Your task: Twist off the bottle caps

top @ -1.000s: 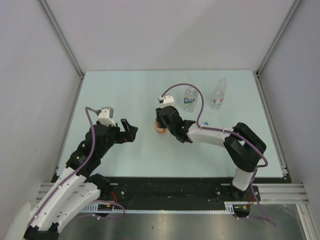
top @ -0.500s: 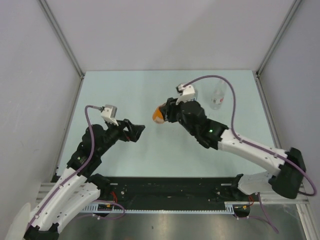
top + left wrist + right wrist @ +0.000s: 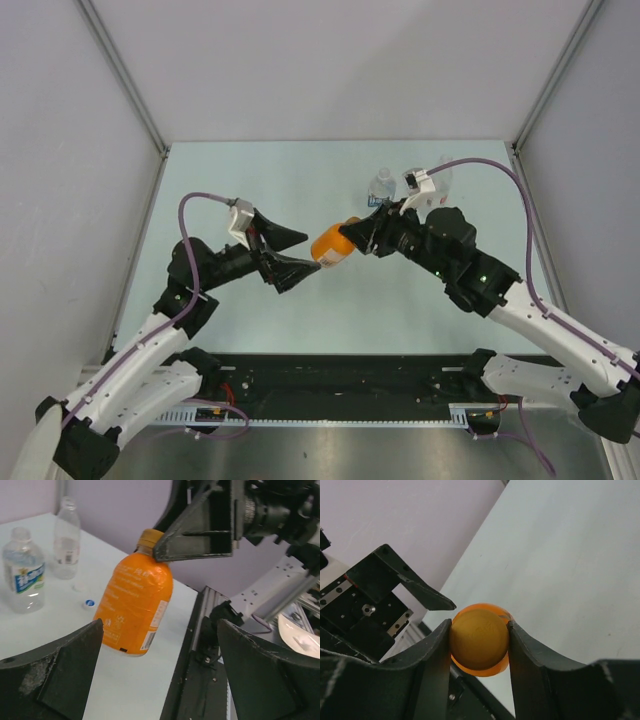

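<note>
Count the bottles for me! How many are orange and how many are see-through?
Orange bottle: 1
See-through bottles: 2, the blue-label bottle and the slim bottle
Total: 3

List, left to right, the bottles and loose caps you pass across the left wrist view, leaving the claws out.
clear bottle with blue label → slim clear bottle → white cap with blue mark → orange bottle
</note>
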